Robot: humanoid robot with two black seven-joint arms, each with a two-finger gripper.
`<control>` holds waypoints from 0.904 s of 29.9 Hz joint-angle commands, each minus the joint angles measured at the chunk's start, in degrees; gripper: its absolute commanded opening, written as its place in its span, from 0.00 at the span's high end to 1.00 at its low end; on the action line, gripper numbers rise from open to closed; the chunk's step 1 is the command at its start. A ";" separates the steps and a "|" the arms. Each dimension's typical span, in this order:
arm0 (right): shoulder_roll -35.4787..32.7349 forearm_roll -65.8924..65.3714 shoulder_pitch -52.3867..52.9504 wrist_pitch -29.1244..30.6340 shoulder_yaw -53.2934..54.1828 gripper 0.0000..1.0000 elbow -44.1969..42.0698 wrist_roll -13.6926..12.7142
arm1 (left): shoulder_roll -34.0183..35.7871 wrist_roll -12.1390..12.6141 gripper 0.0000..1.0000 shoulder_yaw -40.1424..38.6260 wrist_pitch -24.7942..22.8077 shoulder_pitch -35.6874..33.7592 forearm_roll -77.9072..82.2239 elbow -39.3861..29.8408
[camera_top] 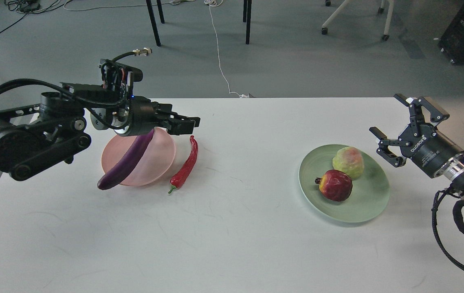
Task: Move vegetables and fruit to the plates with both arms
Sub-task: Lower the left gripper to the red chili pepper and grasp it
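The purple eggplant [128, 158] lies slanted across the pale pink plate [162, 156], its lower end sticking out over the plate's front-left rim. My left gripper [189, 125] hovers above the plate's far right edge, open and empty, just above the top of the red chili pepper [186, 162], which lies on the table right of the pink plate. The dark red fruit [335, 185] and the yellow-green fruit [349, 162] sit on the pale green plate [368, 199]. My right gripper [386, 116] is open and empty, right of the green plate and above its edge.
The white table [232, 236] runs to its far edge just behind the plates. Beyond it are black chair legs [248, 22] and a white cable [219, 53] on the grey floor. My right arm's cables [456, 219] hang by the table's right edge.
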 commanded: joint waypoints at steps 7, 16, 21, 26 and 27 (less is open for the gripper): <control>-0.18 0.00 -0.44 0.00 0.18 0.03 0.00 0.00 | -13.93 2.90 0.05 0.73 0.40 2.97 9.03 9.70; -0.18 0.00 -0.44 0.00 0.18 0.03 0.00 0.00 | -16.05 2.64 0.06 8.10 3.74 3.50 12.02 18.32; -0.18 0.00 -0.52 0.00 0.18 0.03 0.00 0.00 | -16.23 2.72 0.06 8.55 3.92 3.76 12.02 19.64; -0.18 0.00 -0.52 0.00 0.18 0.03 0.00 0.00 | -16.40 2.64 0.06 8.55 3.92 4.11 11.93 20.79; -0.18 0.00 -0.52 0.00 0.18 0.03 0.00 0.00 | -16.40 2.64 0.06 8.64 3.92 4.11 11.93 20.87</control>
